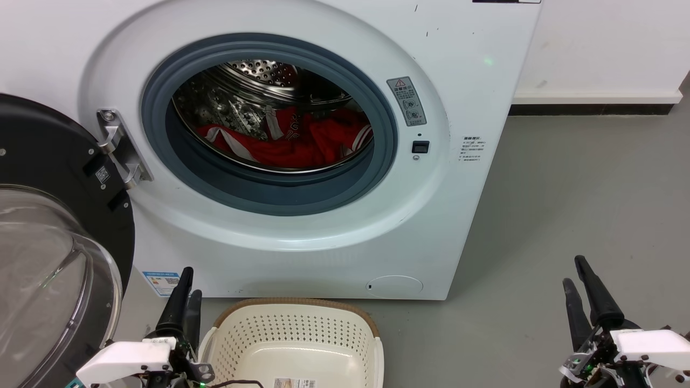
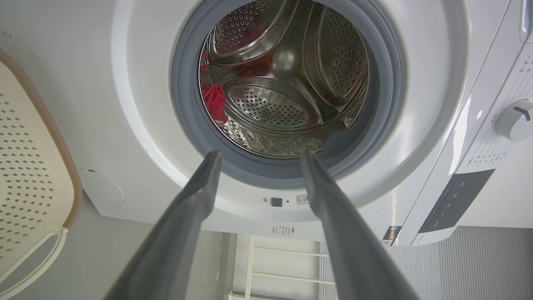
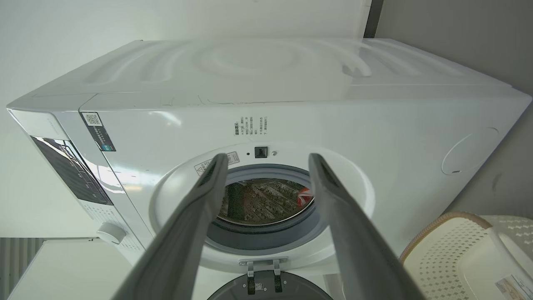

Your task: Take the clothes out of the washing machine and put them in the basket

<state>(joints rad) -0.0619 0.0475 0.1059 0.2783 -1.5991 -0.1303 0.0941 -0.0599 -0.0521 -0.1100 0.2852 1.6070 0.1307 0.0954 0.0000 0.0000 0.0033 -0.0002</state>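
Note:
The washing machine [image 1: 474, 81] stands in front of me with its porthole uncovered. Red clothes [image 1: 294, 143] with white stripe trim lie in a heap at the bottom of the steel drum; a red patch of them [image 2: 214, 100] shows in the left wrist view and a small bit [image 3: 304, 196] in the right wrist view. The cream basket [image 1: 259, 334] sits on the floor just before the machine and holds no clothes. My left gripper [image 1: 190, 283] hangs open beside the basket's left rim. My right gripper [image 1: 573, 272] is open over the floor at the lower right. Both are well short of the drum.
The black-rimmed glass door [image 1: 54, 215] is swung wide open at the left, close to my left arm. Grey floor [image 1: 566, 188] stretches to the right of the machine, up to a white wall with a dark skirting. The machine's control dial [image 2: 514, 121] shows in the left wrist view.

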